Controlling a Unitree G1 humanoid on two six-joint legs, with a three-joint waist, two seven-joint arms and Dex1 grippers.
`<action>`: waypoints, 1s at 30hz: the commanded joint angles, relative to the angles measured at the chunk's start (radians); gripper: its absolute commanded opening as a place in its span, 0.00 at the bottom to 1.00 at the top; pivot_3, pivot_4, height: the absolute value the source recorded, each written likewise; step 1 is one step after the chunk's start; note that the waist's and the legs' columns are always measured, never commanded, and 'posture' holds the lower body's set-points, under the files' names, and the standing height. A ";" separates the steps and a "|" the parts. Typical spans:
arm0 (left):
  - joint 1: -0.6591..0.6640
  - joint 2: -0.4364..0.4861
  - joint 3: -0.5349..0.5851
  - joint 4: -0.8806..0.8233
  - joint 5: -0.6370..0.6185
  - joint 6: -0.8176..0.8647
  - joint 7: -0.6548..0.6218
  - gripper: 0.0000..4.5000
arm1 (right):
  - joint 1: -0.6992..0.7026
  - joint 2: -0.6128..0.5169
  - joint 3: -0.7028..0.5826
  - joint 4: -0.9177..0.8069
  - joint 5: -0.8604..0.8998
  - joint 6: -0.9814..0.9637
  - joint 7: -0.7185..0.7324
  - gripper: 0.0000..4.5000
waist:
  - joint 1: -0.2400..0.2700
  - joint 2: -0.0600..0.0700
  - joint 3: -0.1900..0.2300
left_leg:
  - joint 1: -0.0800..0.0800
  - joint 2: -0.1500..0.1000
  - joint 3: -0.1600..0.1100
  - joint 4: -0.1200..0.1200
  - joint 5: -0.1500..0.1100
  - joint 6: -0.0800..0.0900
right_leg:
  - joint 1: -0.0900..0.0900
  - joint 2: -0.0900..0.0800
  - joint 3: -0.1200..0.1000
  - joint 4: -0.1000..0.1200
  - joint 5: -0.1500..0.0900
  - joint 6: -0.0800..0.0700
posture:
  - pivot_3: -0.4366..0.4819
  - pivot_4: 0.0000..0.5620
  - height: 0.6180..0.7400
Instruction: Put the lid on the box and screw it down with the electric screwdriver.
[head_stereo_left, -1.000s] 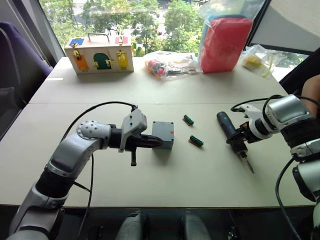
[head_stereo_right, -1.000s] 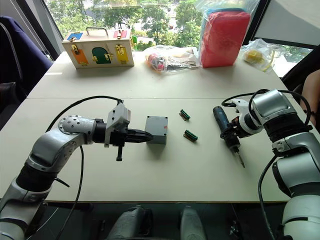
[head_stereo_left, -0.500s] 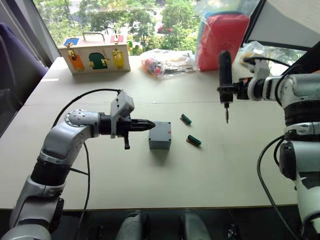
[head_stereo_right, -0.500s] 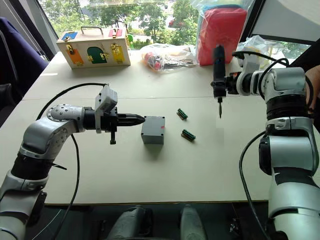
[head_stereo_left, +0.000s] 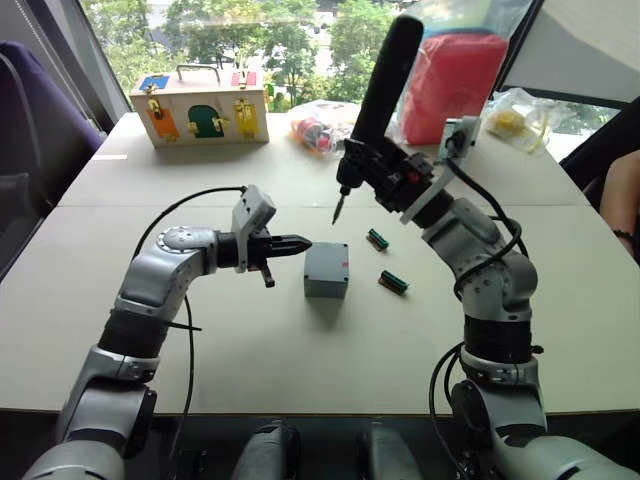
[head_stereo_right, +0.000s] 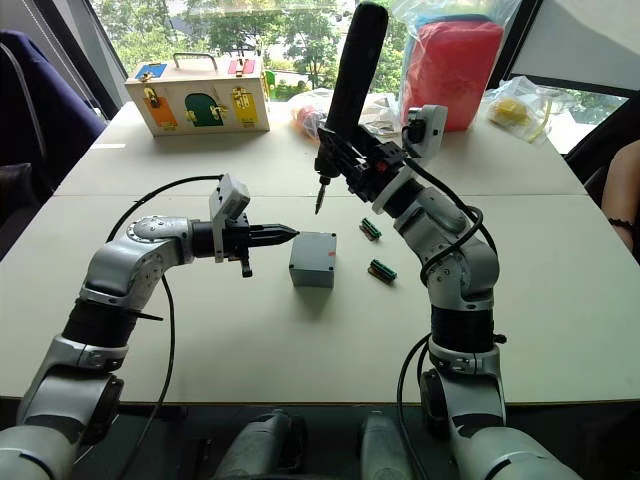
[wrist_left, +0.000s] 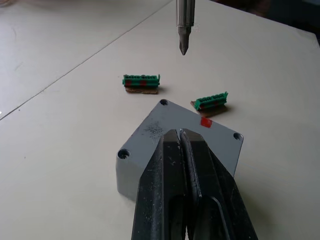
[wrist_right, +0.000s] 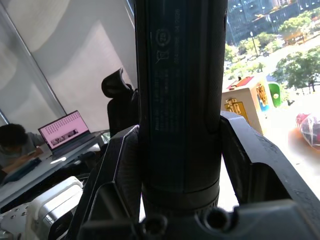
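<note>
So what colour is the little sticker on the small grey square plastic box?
Red. The mark on the box shows best in the left wrist view.

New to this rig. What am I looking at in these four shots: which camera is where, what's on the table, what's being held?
It is a humanoid robot with two arms, each ending in a two-finger gripper. The two wide pictures come from a stereo camera on its head, looking down over the table. The other two come from cameras on its wrists, looking along the fingers.

The right gripper holds the electric screwdriver nearly upright, bit down, above the table behind the box. The left gripper, fingers shut and empty, points at the box from its side. The lid already sits on the box.

Two small green pieces lie beside it. At the far edge stand a wooden box with coloured doors and several plastic bags.
</note>
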 joint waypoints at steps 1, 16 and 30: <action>-0.033 -0.029 -0.013 0.013 0.021 -0.027 0.005 0.00 | 0.026 0.003 0.026 -0.023 -0.034 -0.095 0.020 0.41 | 0.000 0.000 0.000 | 0.000 0.000 0.000 0.000 0.000 0.000 | 0.000 0.000 0.000 0.000 0.000 0.000 | 0.48 0.27 1.00; -0.004 -0.032 -0.095 0.049 0.134 -0.102 -0.034 0.00 | 0.076 -0.008 0.072 0.050 -0.142 -0.210 0.013 0.41 | 0.001 0.000 0.000 | 0.001 0.001 0.000 0.000 0.000 0.000 | 0.000 0.002 0.000 0.000 0.000 0.000 | 0.48 0.27 1.00; 0.003 -0.038 -0.087 0.037 0.142 -0.098 -0.031 0.00 | 0.079 -0.016 0.092 0.138 -0.204 -0.305 0.020 0.41 | 0.000 0.000 0.000 | 0.001 0.002 0.000 0.000 0.000 0.000 | 0.001 0.002 0.000 0.000 0.000 0.000 | 0.48 0.27 1.00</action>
